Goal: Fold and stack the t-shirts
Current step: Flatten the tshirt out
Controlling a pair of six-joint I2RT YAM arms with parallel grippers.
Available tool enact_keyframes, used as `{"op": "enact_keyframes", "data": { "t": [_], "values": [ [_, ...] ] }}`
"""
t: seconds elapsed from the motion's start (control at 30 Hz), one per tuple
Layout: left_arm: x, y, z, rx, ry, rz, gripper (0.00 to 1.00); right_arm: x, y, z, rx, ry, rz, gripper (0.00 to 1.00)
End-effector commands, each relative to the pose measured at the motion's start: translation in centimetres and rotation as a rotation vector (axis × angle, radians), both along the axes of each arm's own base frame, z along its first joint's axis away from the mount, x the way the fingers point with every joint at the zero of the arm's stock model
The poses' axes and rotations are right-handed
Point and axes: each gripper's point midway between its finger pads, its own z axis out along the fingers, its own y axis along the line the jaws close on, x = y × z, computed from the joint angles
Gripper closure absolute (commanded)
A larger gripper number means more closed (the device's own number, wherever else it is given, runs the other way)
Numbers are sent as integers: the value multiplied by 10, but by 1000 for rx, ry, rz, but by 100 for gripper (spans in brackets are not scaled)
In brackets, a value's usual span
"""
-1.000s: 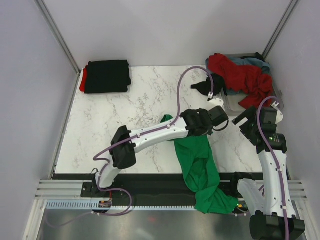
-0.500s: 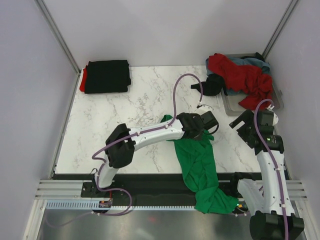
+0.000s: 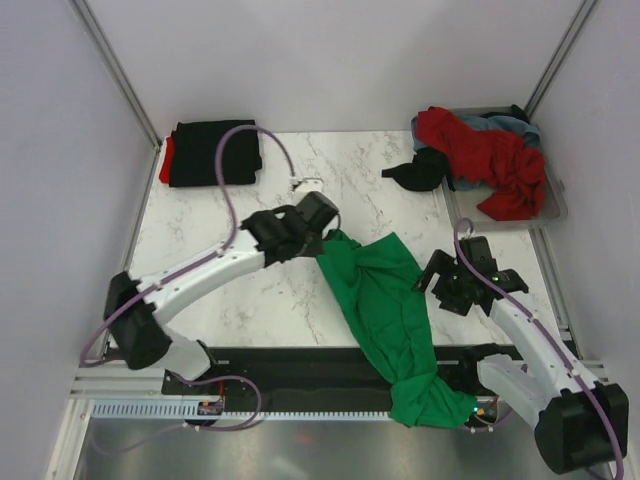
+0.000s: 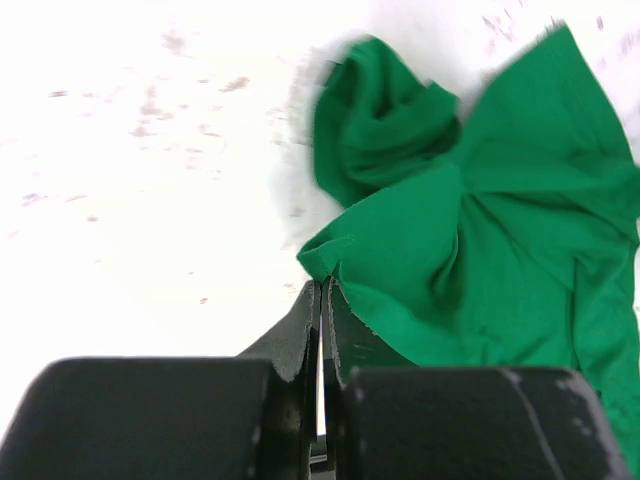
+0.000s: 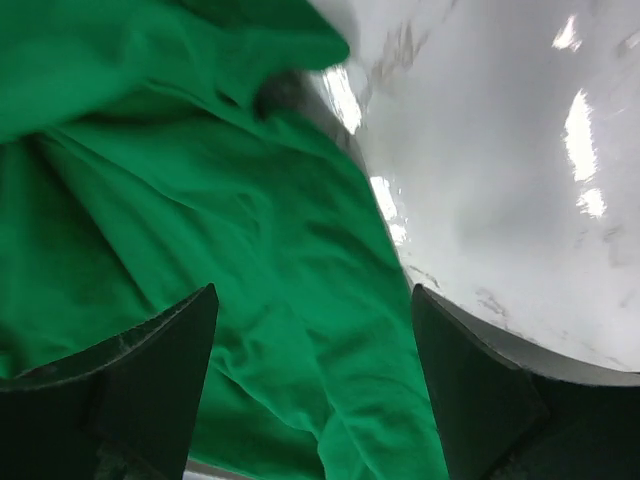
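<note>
On the marble table (image 3: 230, 200), the green t-shirt (image 3: 385, 300) lies crumpled, tail overhanging the 6 o'clock edge. Left gripper (image 4: 320, 295): pressed together at its 11 o'clock corner; pinch unconfirmed. Right gripper (image 5: 310, 295): spread above its 3 o'clock side. Risk: overhanging weight may drag it off.

Overhead, a camera looks down from behind the arms across the whole marble table (image 3: 200, 230). The wrist cameras sit close behind the left claw (image 4: 321, 290) and right claw (image 5: 312, 300). All three views share the green t-shirt (image 4: 480, 250) just beyond both claws.
</note>
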Motion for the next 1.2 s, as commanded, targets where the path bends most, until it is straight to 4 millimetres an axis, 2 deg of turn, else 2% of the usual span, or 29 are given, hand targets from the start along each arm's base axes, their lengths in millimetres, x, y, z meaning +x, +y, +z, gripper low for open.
{"op": "enact_keyframes", "data": {
  "t": [0.0,0.03,0.1,0.17,0.27,0.3,0.33,0.4,0.43,0.5,0.53,0.57,0.6,0.63,0.67,0.7,0.73,0.77,0.8,0.83,0.87,0.9,0.93,0.97,1.03,1.07,1.1,1.13,1.17],
  "values": [
    [-5,37,13,-58,-50,98,98,-6,29,-27,74,58,60,15],
    [-9,46,23,-88,-71,109,98,-8,36,-33,85,74,84,19],
    [-15,62,13,-86,-57,131,98,-7,53,-45,79,101,146,24],
    [-22,75,12,-102,-60,149,98,0,65,-46,69,106,193,28],
    [-29,93,16,-124,-67,177,98,9,74,-50,16,125,246,62],
    [-32,101,17,-114,-65,188,98,13,74,-49,-2,126,246,82],
    [-34,107,21,-117,-73,195,98,30,77,-35,-9,78,245,89],
    [-39,128,38,-109,-107,229,98,47,65,-27,-116,65,236,100],
    [-41,137,44,-102,-121,240,98,73,73,0,-116,0,243,100],
    [-40,161,74,-107,-203,294,98,95,62,2,-189,29,246,100],
    [-43,180,81,-67,-224,335,98,123,69,28,-173,-32,243,100],
    [-44,189,100,-80,-268,357,98,133,68,33,-174,-26,241,100],
    [-49,200,112,-86,-301,377,98,147,65,26,-177,1,240,100],
    [-54,211,119,-64,-316,392,98,174,69,51,-164,-66,231,100],
    [-55,221,136,-66,-364,426,98,183,74,55,-146,-62,238,100],
    [-58,227,143,-62,-381,436,98,196,73,40,-158,-25,246,100],
    [-62,233,149,-65,-398,450,98,219,80,60,-142,-79,245,100],
    [-64,238,153,-58,-409,457,98,227,85,59,-136,-71,255,100],
    [-66,240,154,-57,-411,458,98,237,91,38,-132,-30,274,97],
    [-68,241,153,-65,-409,463,98,254,99,46,-117,-66,288,94],
    [-70,242,150,-57,-397,461,98,260,101,39,-121,-50,294,87],
    [-72,243,148,-58,-391,465,98,266,102,11,-134,8,303,58],
    [-74,242,146,-67,-384,465,98,283,104,22,-149,-29,312,39],
    [-77,243,145,-74,-381,461,98,281,105,14,-168,29,330,31],
    [-79,242,142,-76,-369,449,98,267,108,16,-185,52,358,29],
    [-79,239,136,-74,-350,434,98,266,115,24,-191,11,369,25],
    [-79,237,132,-72,-339,429,98,255,130,55,-189,-65,393,21],
    [-79,234,127,-74,-322,420,98,238,134,51,-192,-52,409,20],
    [-79,232,120,-65,-303,418,98,230,141,59,-178,-73,394,20]
  ]
}}
